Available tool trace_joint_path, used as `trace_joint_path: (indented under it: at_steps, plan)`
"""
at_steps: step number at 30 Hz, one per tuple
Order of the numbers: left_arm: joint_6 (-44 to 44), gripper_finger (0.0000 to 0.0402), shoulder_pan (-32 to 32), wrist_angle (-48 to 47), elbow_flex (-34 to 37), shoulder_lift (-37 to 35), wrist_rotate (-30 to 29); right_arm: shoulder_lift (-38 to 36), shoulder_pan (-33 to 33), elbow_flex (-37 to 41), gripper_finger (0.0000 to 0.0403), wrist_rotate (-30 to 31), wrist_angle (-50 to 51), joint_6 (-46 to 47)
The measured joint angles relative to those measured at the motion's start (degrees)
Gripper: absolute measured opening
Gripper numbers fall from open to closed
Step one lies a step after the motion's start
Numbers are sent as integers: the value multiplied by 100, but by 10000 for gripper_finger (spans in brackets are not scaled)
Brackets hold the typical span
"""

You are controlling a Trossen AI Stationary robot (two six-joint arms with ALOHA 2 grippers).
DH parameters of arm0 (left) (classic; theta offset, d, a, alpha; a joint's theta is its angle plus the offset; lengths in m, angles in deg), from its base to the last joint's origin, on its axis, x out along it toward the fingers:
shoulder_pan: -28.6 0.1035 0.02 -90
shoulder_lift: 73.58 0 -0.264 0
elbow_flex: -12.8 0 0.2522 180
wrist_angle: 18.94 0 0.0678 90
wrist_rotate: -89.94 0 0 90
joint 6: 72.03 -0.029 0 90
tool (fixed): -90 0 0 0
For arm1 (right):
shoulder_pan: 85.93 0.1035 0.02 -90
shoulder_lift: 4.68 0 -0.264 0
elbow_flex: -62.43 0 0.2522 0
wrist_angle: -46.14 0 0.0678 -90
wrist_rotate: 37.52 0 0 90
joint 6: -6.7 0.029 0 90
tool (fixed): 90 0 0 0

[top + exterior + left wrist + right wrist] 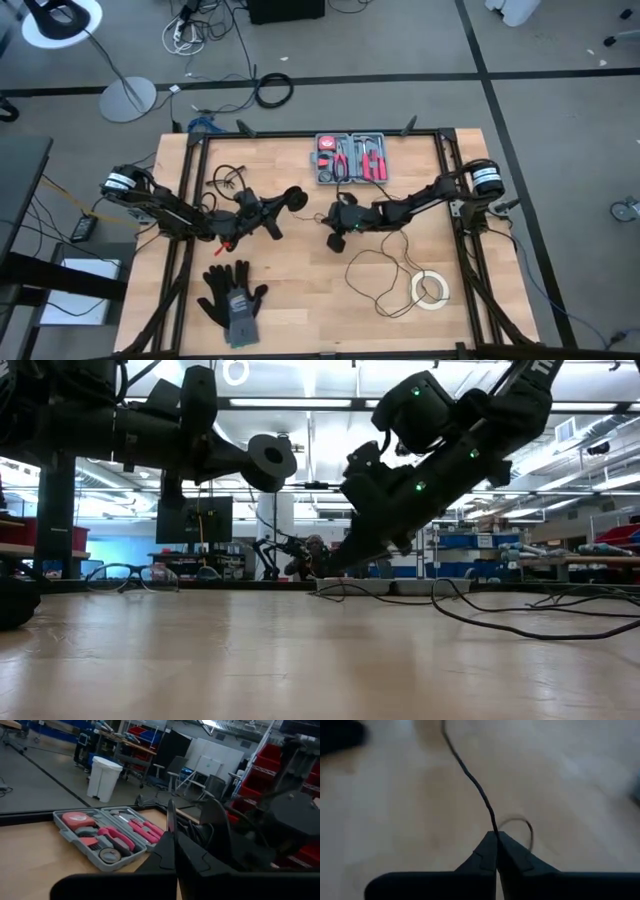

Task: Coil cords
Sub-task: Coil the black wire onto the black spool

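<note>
The cord is a thin black wire whose loose loops (382, 278) lie on the wooden table, partly around a white tape roll. Its small round disc (270, 461) is up in the air at the tips of my left gripper (292, 198), which points level toward the table's right and is shut on it. My right gripper (335, 238) slants down near the table's middle, shut on the wire (470, 775). From the fingertips the wire runs away over the table. A small bend of it (520, 825) shows behind the fingertips. My left gripper pinches the disc between its two fingers, which come level from the table's left. In the left wrist view the disc's thin edge (171, 817) stands upright above the shut fingertips. The disc is lifted clear of the table. My right gripper pinches one strand of the wire (493, 829) at its fingertips. The fingers slant down from the table's right. The held point is just above the table and the rest trails on the wood.
A grey case of pink-handled tools (352, 158) lies at the far middle. The white tape roll (430, 288) lies near right and black gloves (232, 298) near left. A pair of black-framed glasses (228, 180) lies far left. A dark frame (320, 132) edges the table.
</note>
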Motion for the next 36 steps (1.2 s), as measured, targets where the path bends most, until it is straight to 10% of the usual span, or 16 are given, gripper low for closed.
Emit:
trace_joint_path:
  at_steps: [6, 17, 36]
  plan:
    - [-307, 0, 0, -67, 0, 0, 258, -785, -269, 9, 1, 254, 1450, 397]
    - [-246, 0, 0, -765, -2, 0, 229, -2046, -486, -345, 1, 298, 1148, -139]
    - [-212, 0, 11, -828, -2, 0, -243, 211, 172, -3182, 0, -900, 1753, -1159]
